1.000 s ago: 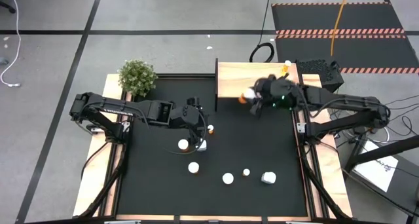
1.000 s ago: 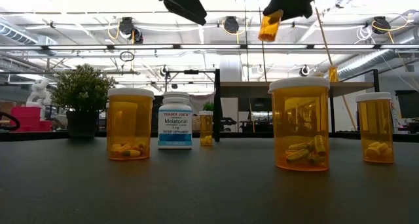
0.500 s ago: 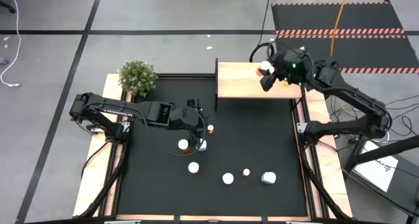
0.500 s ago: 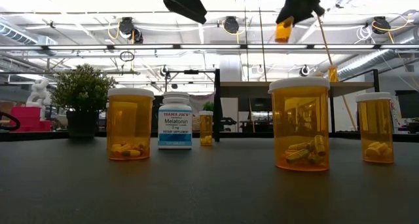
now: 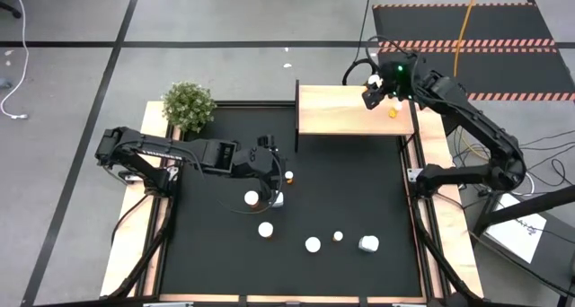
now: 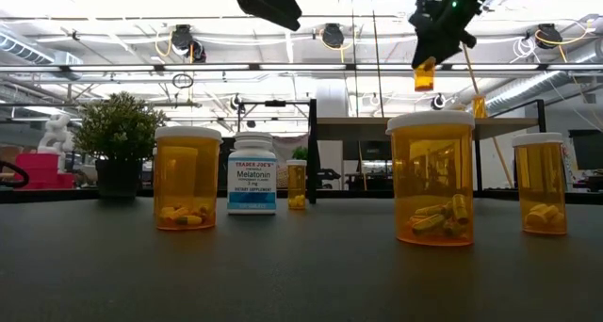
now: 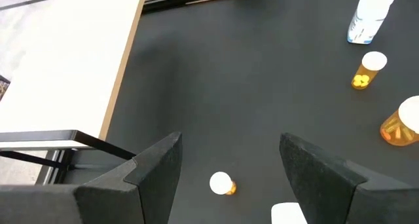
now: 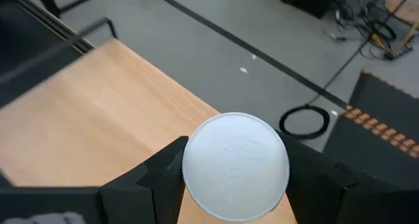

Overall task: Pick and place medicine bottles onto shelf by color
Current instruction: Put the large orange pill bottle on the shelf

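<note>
My right gripper (image 5: 373, 93) is above the far right part of the pale wood shelf (image 5: 332, 118), shut on an orange bottle with a white cap (image 6: 425, 75). A small orange bottle (image 5: 393, 110) stands on the shelf beside it. My left gripper (image 5: 269, 174) is open and empty above the black mat, over a small white-capped orange bottle (image 7: 222, 183). Several more bottles stand upright on the mat, orange ones (image 6: 187, 178) (image 6: 431, 178) and a white one with a blue label (image 6: 252, 174). My right gripper pinches the bottle's upper end between its two fingers (image 8: 163, 175), one on each side of the white cap (image 8: 236, 166). The fingers come from above, pointing down. The orange body (image 6: 425, 77) hangs below them, near upright, clear of the shelf.
A green potted plant (image 5: 189, 105) stands at the mat's far left corner. Wooden rails (image 5: 135, 244) run along both sides of the mat. The shelf's left and middle top (image 8: 98, 119) is bare. Cables and a black box (image 5: 440, 96) lie beyond the shelf's right end.
My right gripper has carried the orange bottle from the shelf's near edge toward the table's far right, over the shelf's far right part. The bottle has turned from tilted to near upright. My left gripper has kept still.
</note>
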